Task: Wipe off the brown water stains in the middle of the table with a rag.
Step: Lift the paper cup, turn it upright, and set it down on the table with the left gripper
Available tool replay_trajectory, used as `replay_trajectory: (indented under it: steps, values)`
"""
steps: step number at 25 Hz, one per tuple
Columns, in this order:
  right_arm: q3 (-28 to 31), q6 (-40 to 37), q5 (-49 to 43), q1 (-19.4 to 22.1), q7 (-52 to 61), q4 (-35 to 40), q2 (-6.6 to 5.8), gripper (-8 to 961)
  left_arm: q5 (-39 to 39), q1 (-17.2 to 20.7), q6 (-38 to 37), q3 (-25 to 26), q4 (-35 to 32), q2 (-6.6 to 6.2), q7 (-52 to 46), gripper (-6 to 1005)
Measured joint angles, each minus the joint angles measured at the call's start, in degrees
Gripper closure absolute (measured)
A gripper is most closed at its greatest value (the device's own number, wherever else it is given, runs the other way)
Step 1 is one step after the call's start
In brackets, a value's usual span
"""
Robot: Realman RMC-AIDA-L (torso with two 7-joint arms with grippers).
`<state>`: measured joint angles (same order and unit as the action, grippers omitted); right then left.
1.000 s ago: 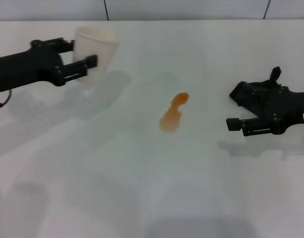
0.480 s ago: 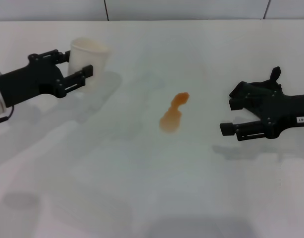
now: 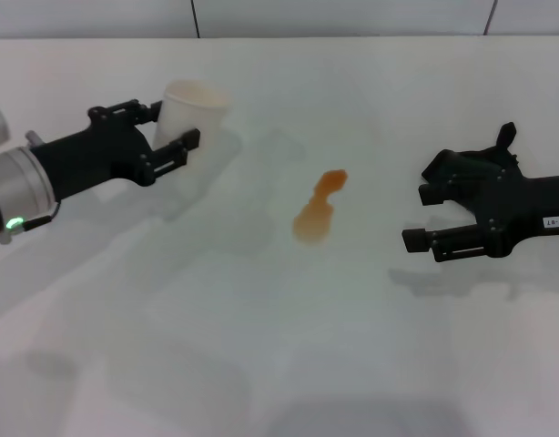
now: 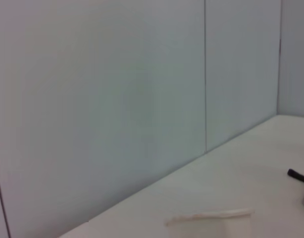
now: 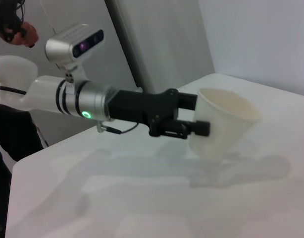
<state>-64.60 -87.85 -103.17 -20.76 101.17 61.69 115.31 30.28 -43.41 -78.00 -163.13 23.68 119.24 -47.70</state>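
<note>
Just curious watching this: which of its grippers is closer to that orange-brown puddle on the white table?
Right. The right gripper sits just right of the orange-brown puddle; the left gripper, holding a whitish plastic cup, is farther, back-left.

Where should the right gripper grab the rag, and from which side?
The rag lies bunched on the table just behind the right gripper. Probably pinch its raised central folds from straight above: it is soft and lumpy, so a fold bunches between the fingers more readily than a flat edge.

Orange-brown stains (image 3: 320, 208), glossy white table (image 3: 261, 346), whitish cup (image 3: 190, 114), black rag (image 3: 471, 168)
</note>
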Motion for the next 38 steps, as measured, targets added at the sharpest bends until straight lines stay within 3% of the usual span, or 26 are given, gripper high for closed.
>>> replay_trajectory:
  steps: [17, 38]
  values:
    - [-0.3, -0.2, 0.0, -0.1, 0.0, 0.0, 0.00, 126, -0.7, 0.4, 8.8, 0.0, -7.3, 0.03, 3.8, 428]
    - [-0.7, -0.2, -0.1, 0.0, 0.6, 1.3, 0.00, 125, -2.0, 2.8, 8.4, 0.0, -7.7, 0.09, 6.1, 426]
